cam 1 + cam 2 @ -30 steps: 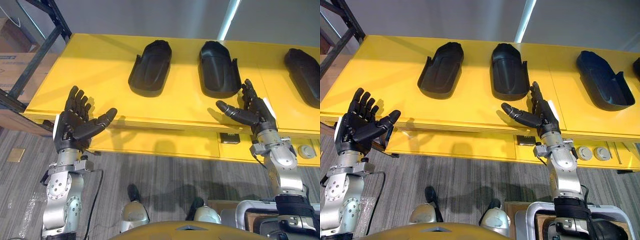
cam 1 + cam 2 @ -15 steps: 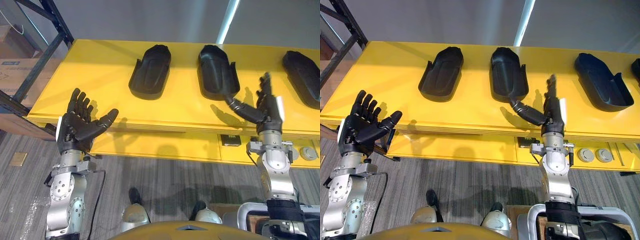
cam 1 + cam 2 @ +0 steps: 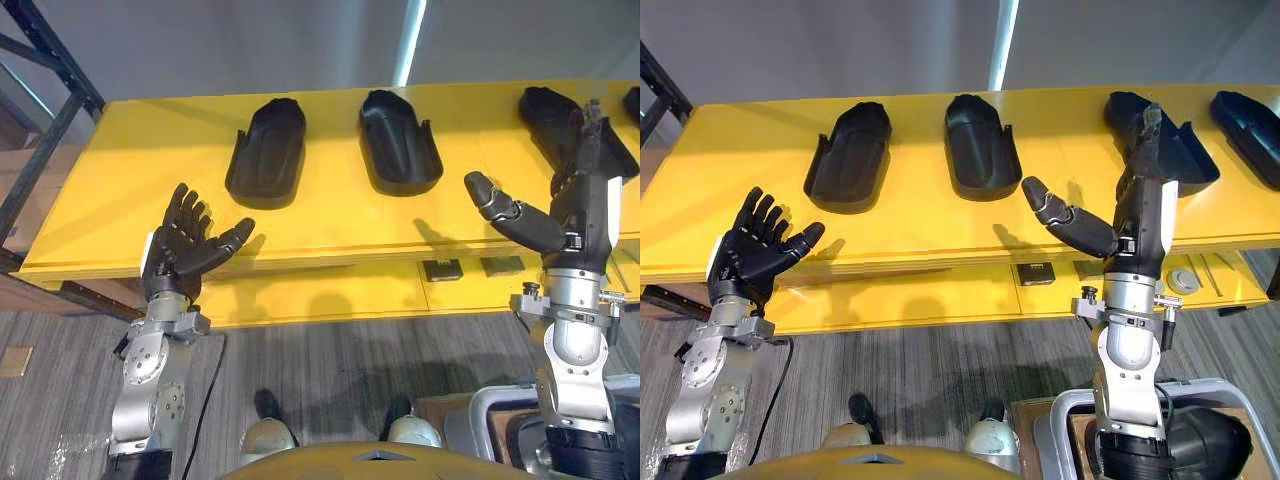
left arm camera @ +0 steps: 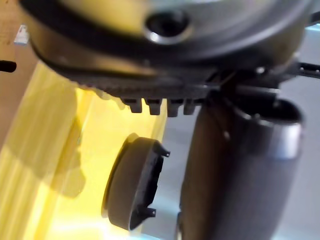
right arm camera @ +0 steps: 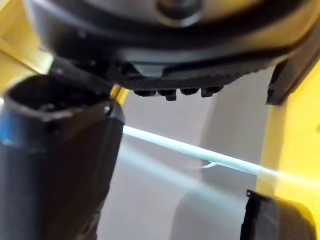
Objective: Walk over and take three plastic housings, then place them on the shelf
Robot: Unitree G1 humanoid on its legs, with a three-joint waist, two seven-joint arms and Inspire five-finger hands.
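Yellow table (image 3: 330, 220): four black plastic housings in a row on top, namely left housing (image 3: 265, 155), middle housing (image 3: 398, 142), right housing (image 3: 548, 110) and far housing (image 3: 1250, 120). Left hand (image 3: 185, 250) is at the table's front edge, fingers spread, empty. Right hand (image 3: 575, 215) is raised before the right housing, fingers straight, thumb out, gripping nothing.
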